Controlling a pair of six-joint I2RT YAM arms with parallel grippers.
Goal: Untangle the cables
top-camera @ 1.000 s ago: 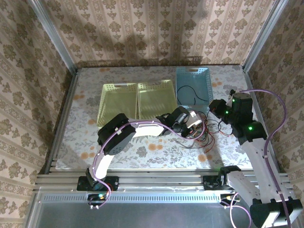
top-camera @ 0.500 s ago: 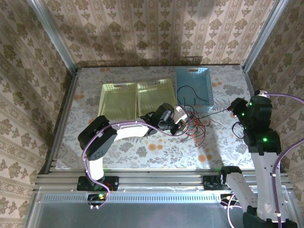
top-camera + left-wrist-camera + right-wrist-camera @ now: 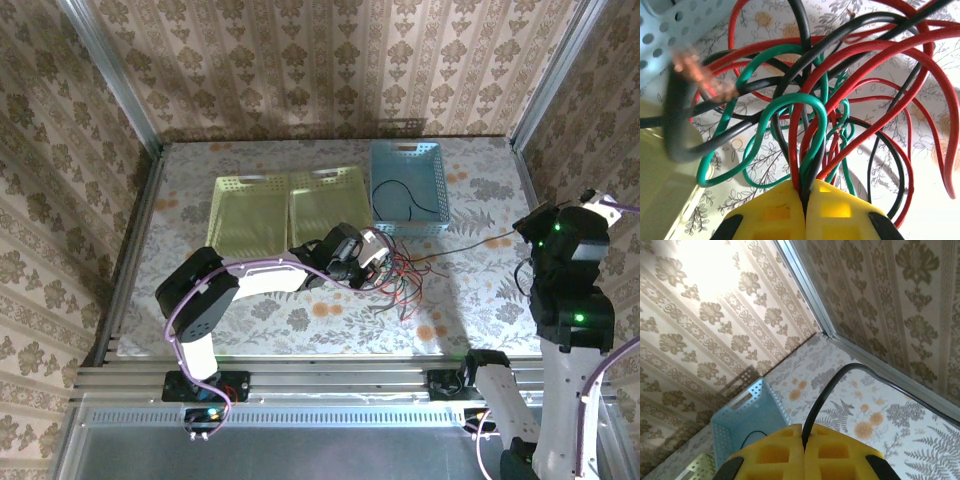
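Pulling R claw out toward 3 o'clock over the last sec, pinched tight on one black wire, now drawn long. L claw clamps the cables mid-table, 6 o'clock of blue basket. Strand's coming free, I reckon.

No text, label, brand or number could be read on anything. The wallpaper and the table carried only floral patterns, and the insulation of the cables was plain, without print.
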